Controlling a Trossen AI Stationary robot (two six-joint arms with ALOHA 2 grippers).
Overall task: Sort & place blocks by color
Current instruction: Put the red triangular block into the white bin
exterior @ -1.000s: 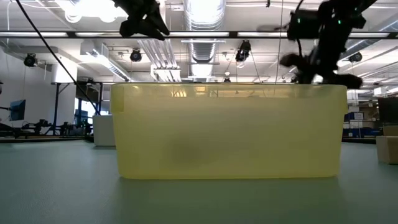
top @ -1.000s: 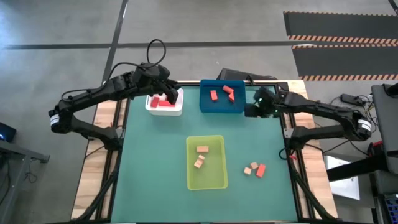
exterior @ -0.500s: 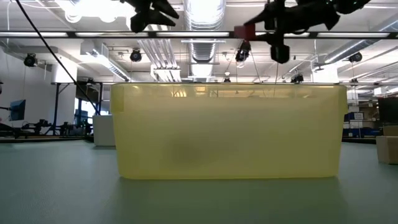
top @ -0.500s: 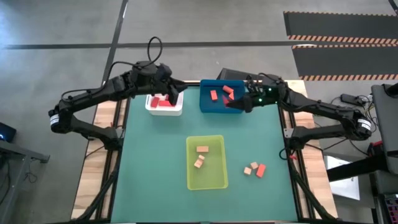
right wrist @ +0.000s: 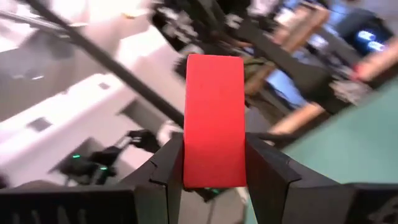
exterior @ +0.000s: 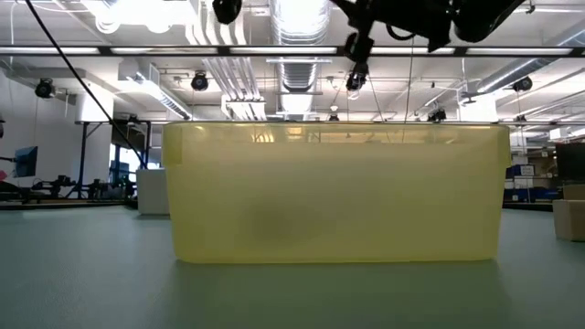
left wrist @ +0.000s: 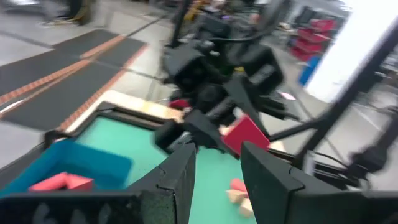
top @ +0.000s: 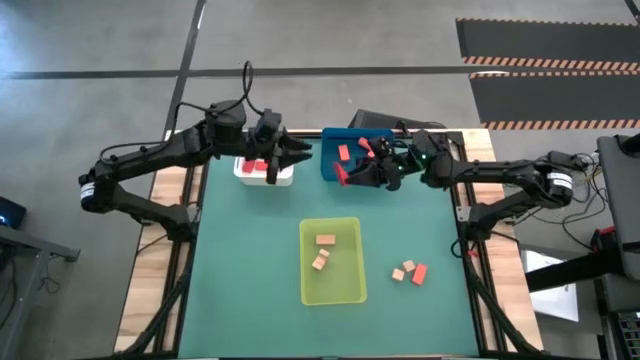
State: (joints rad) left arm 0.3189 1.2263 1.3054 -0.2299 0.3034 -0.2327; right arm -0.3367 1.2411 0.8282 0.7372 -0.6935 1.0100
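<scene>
Over the near left corner of the blue bin (top: 352, 168), we are seeing the right gripper (top: 343, 174) pinching a red block (right wrist: 214, 128) between its jaws, up off the tabletop (top: 250, 260). Just across from it, the left gripper (top: 292, 152) is hanging by the right end of the white bin (top: 281, 179), its jaws standing slightly apart with nothing between them. In the white bin we are making out deep red blocks (top: 253, 166), partly hidden by the arm. Coral blocks (top: 343, 152) are lying in the blue bin at the far edge. Tan blocks (top: 325, 240) are lying in the yellow-green bin (top: 332, 287) at the middle of the tabletop. At the near right, two tan blocks (top: 399, 272) and a coral block (top: 419, 272) are sitting loose, just beside each other.
</scene>
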